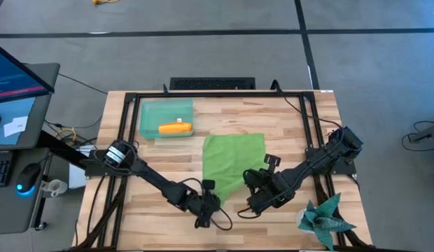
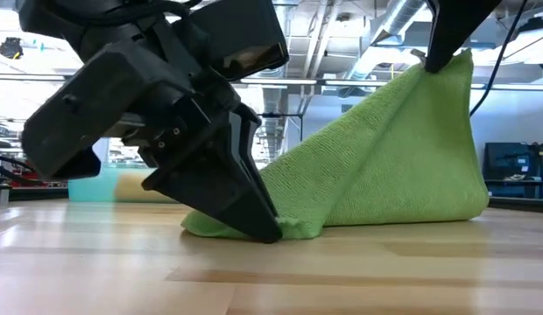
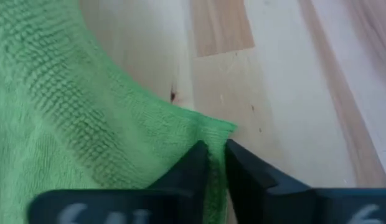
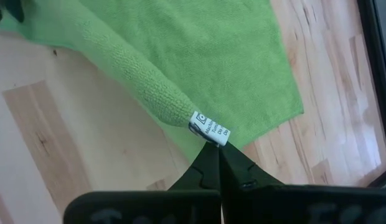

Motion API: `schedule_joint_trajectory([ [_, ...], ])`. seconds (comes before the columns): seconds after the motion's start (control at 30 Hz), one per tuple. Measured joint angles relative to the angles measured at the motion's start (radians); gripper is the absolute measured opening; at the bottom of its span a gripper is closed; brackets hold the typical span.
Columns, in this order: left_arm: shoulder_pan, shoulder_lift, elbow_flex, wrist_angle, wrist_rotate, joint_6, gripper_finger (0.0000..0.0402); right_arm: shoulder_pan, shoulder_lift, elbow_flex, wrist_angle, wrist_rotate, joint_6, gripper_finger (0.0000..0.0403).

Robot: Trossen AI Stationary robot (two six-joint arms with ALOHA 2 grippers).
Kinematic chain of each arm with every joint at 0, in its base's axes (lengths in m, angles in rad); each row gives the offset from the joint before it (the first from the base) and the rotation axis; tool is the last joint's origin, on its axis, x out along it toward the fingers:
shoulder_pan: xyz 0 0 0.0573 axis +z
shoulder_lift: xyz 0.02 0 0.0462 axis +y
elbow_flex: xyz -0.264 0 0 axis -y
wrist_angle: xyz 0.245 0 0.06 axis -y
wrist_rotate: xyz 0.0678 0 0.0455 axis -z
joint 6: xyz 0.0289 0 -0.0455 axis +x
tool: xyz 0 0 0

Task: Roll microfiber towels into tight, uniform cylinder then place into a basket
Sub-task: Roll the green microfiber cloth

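The left gripper (image 3: 216, 163) sits low at the bench's near edge, a little left of centre, its two dark fingers (image 3: 192, 171) clenched on the near-left corner of the lime green towel (image 1: 233, 158). In the left wrist view a thin fold of green cloth is pinched between the fingertips, right at the towel's corner, with bare pale wood beside it. In the low view this gripper's tip touches the bench surface where the cloth bunches up.

The right gripper (image 4: 216, 151) is just to its right, also near the bench's front edge. Its fingers are closed tight on the towel's other near corner, gripping at the small white label (image 4: 210, 128) sewn there. That corner is lifted off the wood, so the cloth rises in a steep tent and slopes down to the bench on both sides.

The rest of the green towel lies flat toward the middle of the bench, its far edge straight and about level with the basket's near edge.

The basket (image 1: 150, 112), a shallow translucent teal tray, stands near the bench's far-left corner. The orange towel (image 1: 175, 128) lies inside it as a rolled cylinder along the basket's near wall.

A spiky teal star-shaped object (image 1: 326, 218) rests at the bench's near-right corner, well apart from the towel.
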Motion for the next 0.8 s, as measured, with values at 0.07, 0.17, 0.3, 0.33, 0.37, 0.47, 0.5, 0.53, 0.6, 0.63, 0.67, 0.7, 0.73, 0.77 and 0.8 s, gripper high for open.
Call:
schedule_joint_trajectory([
  [0.07,-0.006,0.002,0.000,0.014,-0.004,0.009,0.0013,0.003,0.000,0.000,-0.002,-0.001,0.000,0.0006],
  [0.17,-0.017,0.003,-0.001,0.033,-0.015,-0.010,0.0007,0.014,0.000,0.000,-0.012,-0.021,0.000,0.0006],
  [0.3,-0.044,-0.012,-0.003,0.015,-0.047,-0.025,0.0002,0.043,0.000,0.000,-0.014,-0.064,0.000,0.0006],
  [0.33,-0.051,-0.022,-0.005,0.004,-0.060,-0.025,0.0002,0.052,0.000,0.000,-0.014,-0.073,0.000,0.0006],
  [0.37,-0.059,-0.035,-0.004,-0.002,-0.075,-0.025,0.0002,0.061,0.000,0.000,-0.013,-0.080,0.000,0.0006],
  [0.47,-0.087,-0.080,-0.003,-0.034,-0.141,-0.039,0.0002,0.091,0.000,0.000,-0.007,-0.091,0.003,0.0006],
  [0.5,-0.097,-0.093,-0.003,-0.047,-0.162,-0.047,0.0001,0.102,0.000,0.000,-0.005,-0.098,0.007,0.0006],
  [0.53,-0.107,-0.107,-0.003,-0.063,-0.181,-0.053,0.0001,0.112,0.000,0.000,-0.002,-0.106,0.007,0.0006],
  [0.6,-0.127,-0.137,-0.003,-0.085,-0.217,-0.066,0.0001,0.135,0.000,0.000,0.002,-0.116,0.007,0.0006],
  [0.63,-0.138,-0.151,-0.002,-0.090,-0.233,-0.074,0.0001,0.145,0.000,0.000,0.003,-0.122,0.007,0.0006],
  [0.67,-0.148,-0.166,-0.002,-0.103,-0.251,-0.081,0.0001,0.155,0.000,0.000,0.004,-0.129,0.008,0.0006],
  [0.7,-0.159,-0.179,-0.002,-0.119,-0.268,-0.090,0.0001,0.166,0.000,0.000,0.004,-0.132,0.008,0.0006],
  [0.73,-0.169,-0.190,-0.002,-0.130,-0.285,-0.099,0.0001,0.177,0.000,0.000,0.005,-0.133,0.008,0.0006],
  [0.77,-0.178,-0.201,-0.002,-0.142,-0.301,-0.113,0.0001,0.188,0.000,0.000,0.008,-0.133,0.008,0.0006],
  [0.8,-0.188,-0.214,-0.002,-0.154,-0.319,-0.132,0.0001,0.197,0.000,0.000,0.015,-0.132,0.008,0.0006],
])
